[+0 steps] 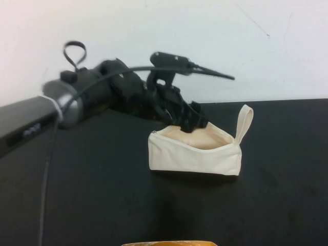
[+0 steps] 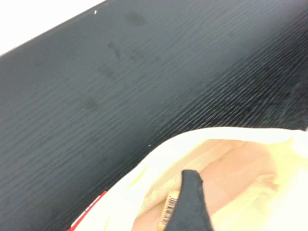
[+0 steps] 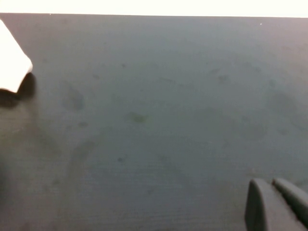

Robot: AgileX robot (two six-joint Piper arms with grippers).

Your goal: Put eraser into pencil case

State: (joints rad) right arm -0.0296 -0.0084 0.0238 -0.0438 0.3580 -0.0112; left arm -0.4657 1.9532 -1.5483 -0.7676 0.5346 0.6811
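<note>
We see the pencil case (image 1: 195,156) standing on the black table (image 1: 92,195), mouth upward and unzipped, its beige lining showing and its fabric loop strap (image 1: 245,123) rising at the end toward the robot's right. The left arm (image 1: 97,95) reaches in from the left, and the left gripper (image 1: 190,123) is above the open mouth near the rear edge of the pouch. In the left wrist view, one dark finger (image 2: 192,204) lies over the lining, and just beside it a tan-yellow block with dark printed bars, the eraser (image 2: 169,208), sits inside the pencil case (image 2: 250,163); only that one finger shows, so we cannot tell whether the left gripper holds the eraser or how wide it stands. The right gripper (image 3: 276,204) appears only in its own wrist view, hovering above bare black table (image 3: 154,120), well apart from a white corner of fabric (image 3: 12,62) at the frame edge; its two fingers (image 3: 260,207) lie pressed together with no gap.
</note>
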